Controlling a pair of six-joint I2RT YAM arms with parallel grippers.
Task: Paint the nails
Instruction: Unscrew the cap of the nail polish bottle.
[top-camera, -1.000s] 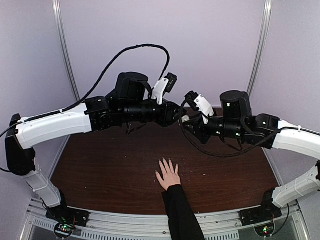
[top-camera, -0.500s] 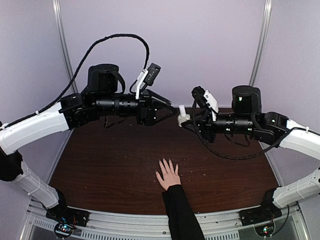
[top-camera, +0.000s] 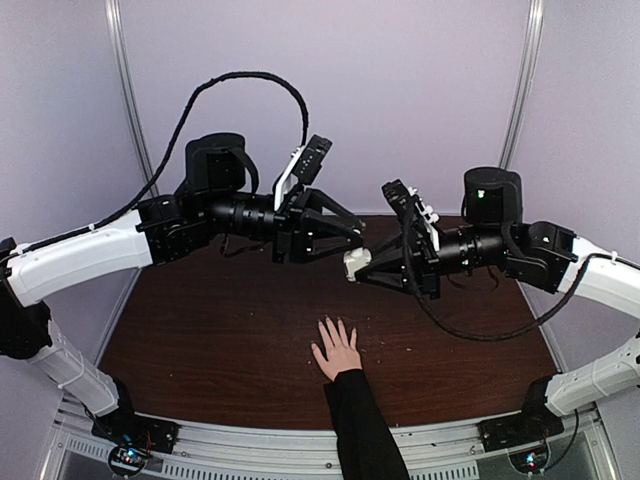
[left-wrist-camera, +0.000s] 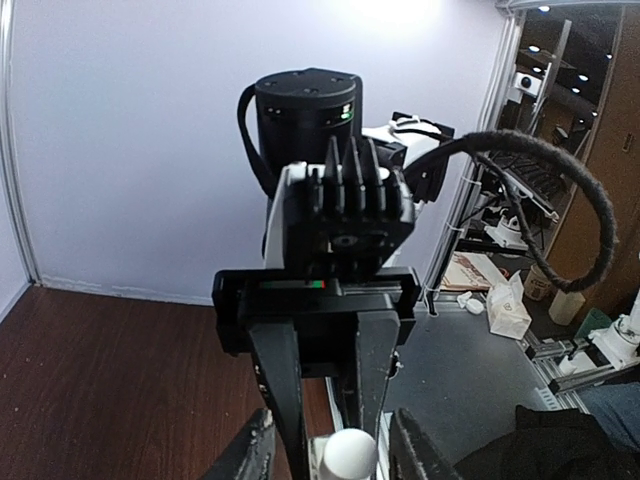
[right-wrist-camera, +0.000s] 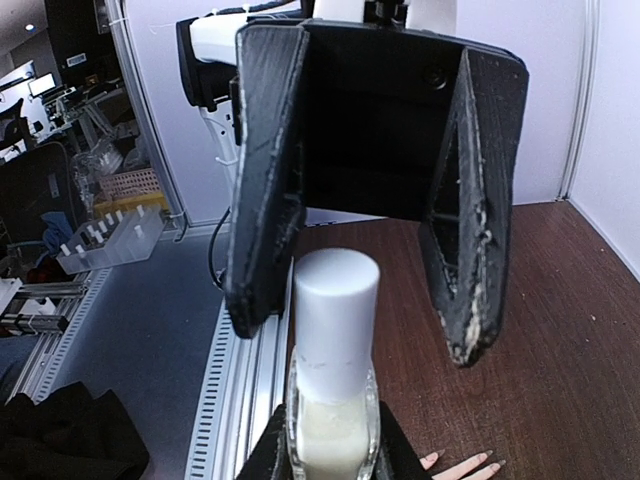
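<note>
1. A dark brown table (top-camera: 200, 330) lay across the middle of the top view.
2. A pale wall (top-camera: 420, 90) stood behind the table's far edge.
3. A metal pole (top-camera: 128, 100) rose near the table's far left corner, and a second pole (top-camera: 522, 100) near its far right corner.
4. A small clear bottle (top-camera: 353, 264) with a white cap was up in the air above the table's middle.
5. A silver rail (top-camera: 250, 438) ran along the table's near edge.
</note>
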